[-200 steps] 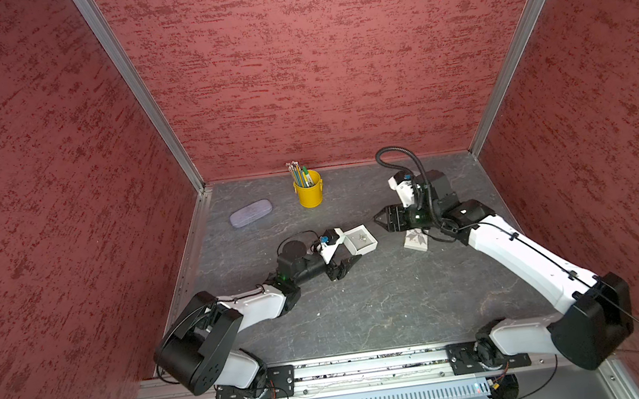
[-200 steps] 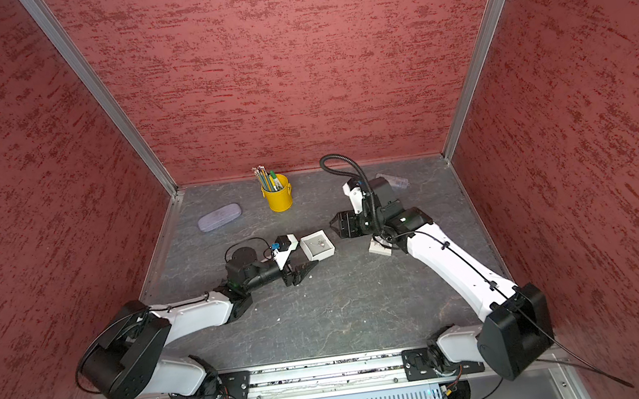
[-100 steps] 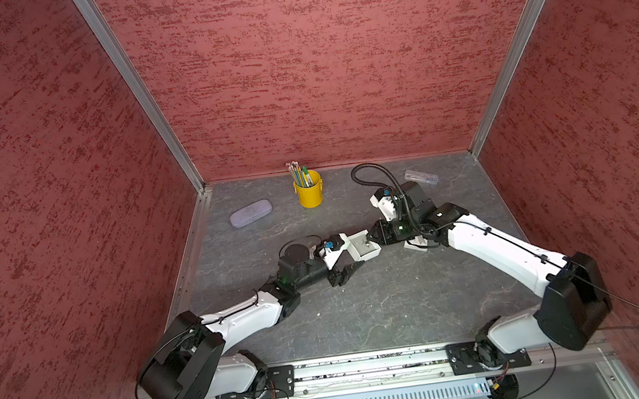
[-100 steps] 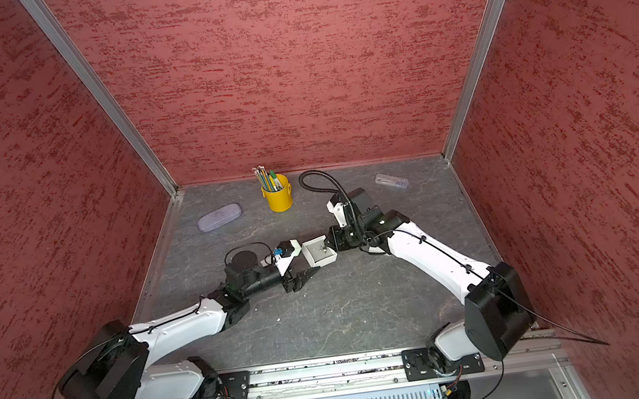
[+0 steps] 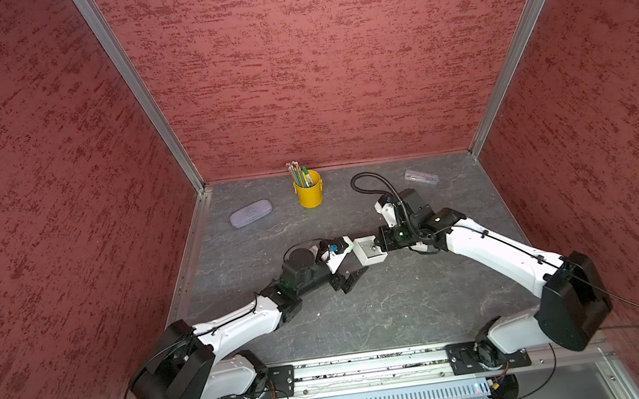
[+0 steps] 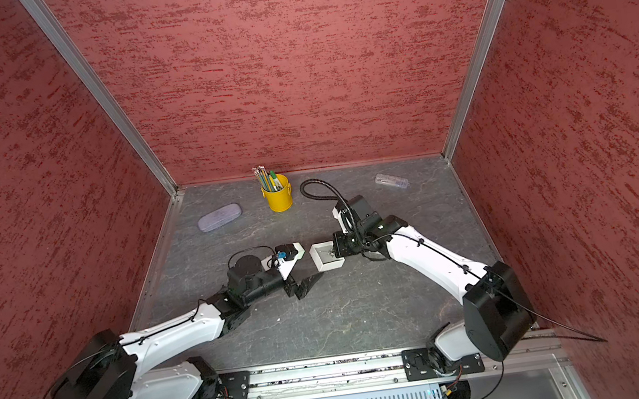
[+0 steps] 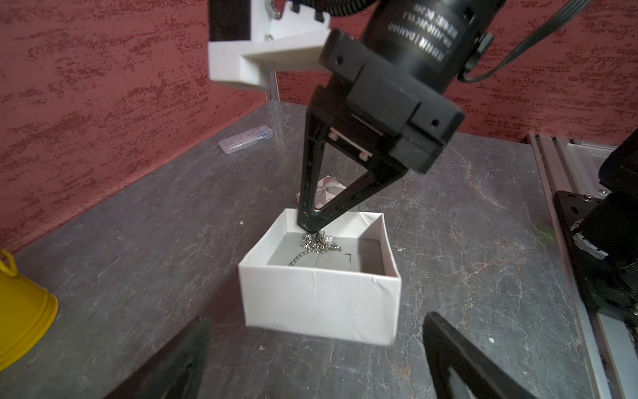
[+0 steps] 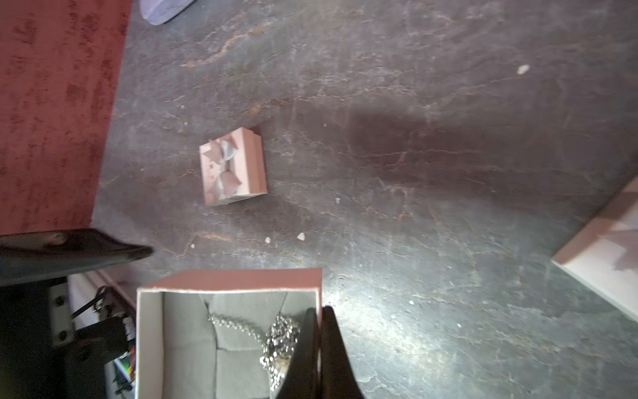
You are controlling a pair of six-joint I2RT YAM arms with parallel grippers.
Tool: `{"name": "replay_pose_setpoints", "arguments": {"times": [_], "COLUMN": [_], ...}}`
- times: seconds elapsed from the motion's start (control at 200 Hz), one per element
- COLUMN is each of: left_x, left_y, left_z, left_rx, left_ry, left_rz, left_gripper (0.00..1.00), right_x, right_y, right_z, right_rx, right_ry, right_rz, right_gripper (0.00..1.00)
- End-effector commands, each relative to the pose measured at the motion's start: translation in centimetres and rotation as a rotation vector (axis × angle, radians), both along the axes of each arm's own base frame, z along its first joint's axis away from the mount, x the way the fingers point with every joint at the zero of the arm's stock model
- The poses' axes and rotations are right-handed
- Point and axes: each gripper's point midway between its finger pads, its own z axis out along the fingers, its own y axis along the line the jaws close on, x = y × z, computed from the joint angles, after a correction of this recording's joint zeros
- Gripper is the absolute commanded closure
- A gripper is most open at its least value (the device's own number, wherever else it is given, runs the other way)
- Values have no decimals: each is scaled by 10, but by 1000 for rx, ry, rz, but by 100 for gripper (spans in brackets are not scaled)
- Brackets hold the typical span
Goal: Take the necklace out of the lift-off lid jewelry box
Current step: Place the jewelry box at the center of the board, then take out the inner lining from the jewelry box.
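The open white jewelry box (image 5: 372, 260) (image 6: 330, 265) (image 7: 321, 304) is held up above the table by my right gripper, with the silver necklace (image 7: 319, 241) (image 8: 278, 340) heaped on its grey insert. My right gripper (image 7: 309, 227) (image 8: 320, 308) (image 5: 378, 248) (image 6: 333, 254) is shut, its tips pinching the box's wall, one inside and one outside; no chain shows between the fingers. My left gripper (image 7: 317, 317) (image 5: 349, 264) (image 6: 304, 269) is open just left of the box, fingers (image 7: 459, 352) apart from its walls. The box's lid (image 7: 328, 188) (image 8: 233, 165), with a bow, lies on the table beyond the right gripper, hidden under the right arm in both top views.
A yellow cup of pencils (image 5: 309, 195) (image 6: 279, 198) stands at the back. A lavender glasses case (image 5: 250, 213) (image 6: 219, 218) lies back left and a clear plastic case (image 5: 420, 176) (image 6: 391, 181) (image 7: 247, 140) back right. Red walls close three sides.
My right gripper came down to the box and shut on its wall. The left jaws spread wider and stand off the box.
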Motion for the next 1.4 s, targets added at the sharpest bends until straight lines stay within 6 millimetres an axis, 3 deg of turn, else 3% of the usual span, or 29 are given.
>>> {"name": "replay_pose_setpoints", "arguments": {"times": [0.0,0.16,0.331,0.426,0.591,0.696,0.746,0.892,1.087,1.393], "left_x": [-8,-14,-12,-12,-12,-12,-12,-12,-16,-19], "left_y": [16,32,38,36,32,31,31,23,-4,-33], "left_z": [-12,-18,-30,-38,-47,-50,-51,-55,-65,-80], "left_rx": [-8,-68,-152,-169,-169,-170,-179,-220,-241,-286], "left_ry": [102,297,543,626,701,726,744,815,909,977], "left_rz": [67,175,303,341,371,388,403,432,438,468], "left_gripper": [3,7,14,17,20,22,24,28,35,54], "right_x": [13,10,2,-2,-5,-7,-8,-23,-43,-45], "right_y": [-19,-28,-26,-27,-27,-28,-26,-8,5,-5], "right_z": [-15,-53,-75,-83,-77,-68,-51,-35,-47,-70], "right_rx": [-83,-187,-227,-229,-219,-217,-186,-146,-218,-307], "right_ry": [-49,-35,-40,-36,-36,-30,-51,-61,-17,31], "right_rz": [-106,-129,-116,-112,-108,-111,-109,4,156,142], "right_gripper": [100,100,100,89,70,65,65,61,58,55]}}
